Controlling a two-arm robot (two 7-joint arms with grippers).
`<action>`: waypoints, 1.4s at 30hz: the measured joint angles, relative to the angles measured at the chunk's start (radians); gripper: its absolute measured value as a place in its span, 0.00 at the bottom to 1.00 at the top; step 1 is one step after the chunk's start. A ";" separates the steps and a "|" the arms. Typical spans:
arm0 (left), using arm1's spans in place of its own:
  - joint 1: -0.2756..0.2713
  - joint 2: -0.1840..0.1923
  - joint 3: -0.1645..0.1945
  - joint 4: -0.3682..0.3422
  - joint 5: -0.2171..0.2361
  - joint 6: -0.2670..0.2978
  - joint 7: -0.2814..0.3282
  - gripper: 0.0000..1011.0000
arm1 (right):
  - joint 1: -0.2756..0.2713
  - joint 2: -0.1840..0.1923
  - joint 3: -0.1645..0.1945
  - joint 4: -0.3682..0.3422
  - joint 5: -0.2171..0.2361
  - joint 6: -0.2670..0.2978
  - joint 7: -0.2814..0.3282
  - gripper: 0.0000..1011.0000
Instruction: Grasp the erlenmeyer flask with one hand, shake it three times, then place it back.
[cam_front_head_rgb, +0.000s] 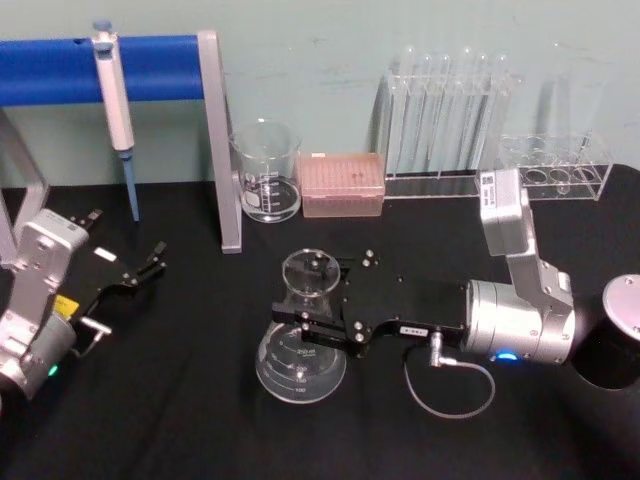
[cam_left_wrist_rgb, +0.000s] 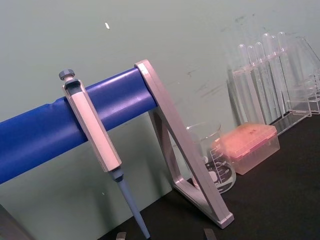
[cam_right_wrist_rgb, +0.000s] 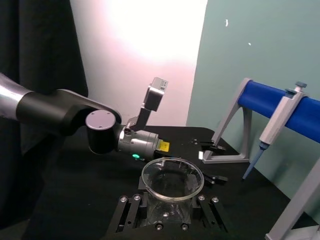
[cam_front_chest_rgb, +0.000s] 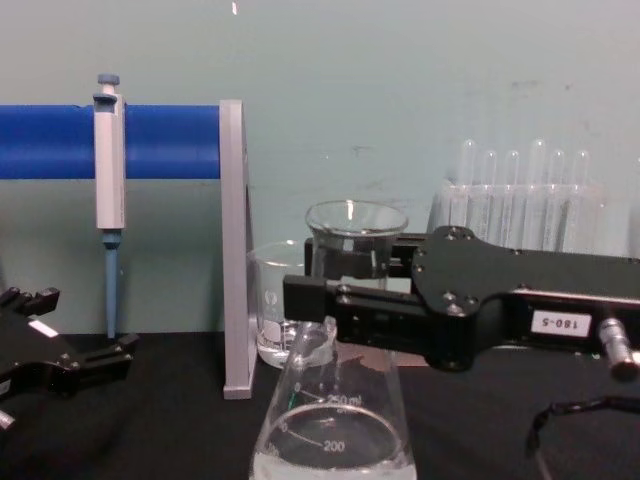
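On the black table (cam_front_head_rgb: 180, 420), the right gripper (cam_front_head_rgb: 315, 293) reaches in from 3 o'clock, its jaws closed tight on the neck of the erlenmeyer flask (cam_front_head_rgb: 300, 370), which is held upright in the air near the table's centre. The left gripper (cam_front_head_rgb: 152, 260) sits at 9 o'clock, jaws parted, holding nothing. A beaker (cam_front_head_rgb: 266, 170) stands at 12 o'clock from the flask, well apart

right pincer (cam_front_chest_rgb: 330, 282) white label (cam_front_chest_rgb: 556, 322): 180-5 | erlenmeyer flask (cam_front_chest_rgb: 335, 440) wall: 250 ml, 200
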 joint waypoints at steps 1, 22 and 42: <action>0.000 0.000 0.000 0.000 0.000 0.000 0.000 0.99 | 0.000 0.000 -0.001 0.000 0.001 0.000 -0.004 0.45; 0.000 0.000 0.000 0.000 0.000 0.000 0.000 0.99 | -0.023 -0.108 0.119 0.043 -0.100 0.137 -0.480 0.45; 0.000 0.000 0.000 0.000 0.000 0.000 0.000 0.99 | -0.031 -0.204 0.224 0.109 -0.203 0.182 -0.722 0.45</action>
